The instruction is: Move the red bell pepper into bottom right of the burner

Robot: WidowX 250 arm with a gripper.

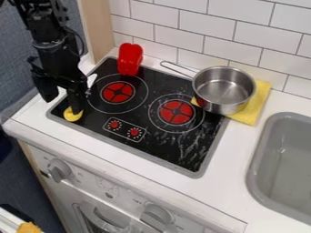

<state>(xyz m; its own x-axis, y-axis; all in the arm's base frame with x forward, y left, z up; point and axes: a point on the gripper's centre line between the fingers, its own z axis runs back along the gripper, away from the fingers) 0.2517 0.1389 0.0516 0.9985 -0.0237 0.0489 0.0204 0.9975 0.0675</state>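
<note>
While the pepper still has to be picked up, the white counter (152, 169) carries the black cooktop (174, 154), whose far side faces the tiled wall (209, 28) and whose four o'clock side looks toward the grey sink (258, 152). At the cooktop's nine o'clock edge hangs the black gripper (68, 108); it is open and gripping nothing. A steel saucepan (224, 86) sits at two o'clock, partly on a yellow cloth (258, 103), its handle (177, 69) pointing to ten o'clock. The red bell pepper (129, 59) stands near twelve o'clock, by the cooktop's back edge. Smallest is a yellow-ended item (73, 114), right by the gripper. I judge the step in hand to be the approach: the gripper should clear that item, rise and travel toward one o'clock, then come down over the pepper with its jaws spread. The wall behind and the handle beside the pepper leave little slack there, so a straight descent and lift seem safest. Carrying it toward five o'clock, left of the saucepan and above the two control knobs (124, 129), should give open glass near the cooktop's lower right corner; too far and it could land on the raised rim.
</note>
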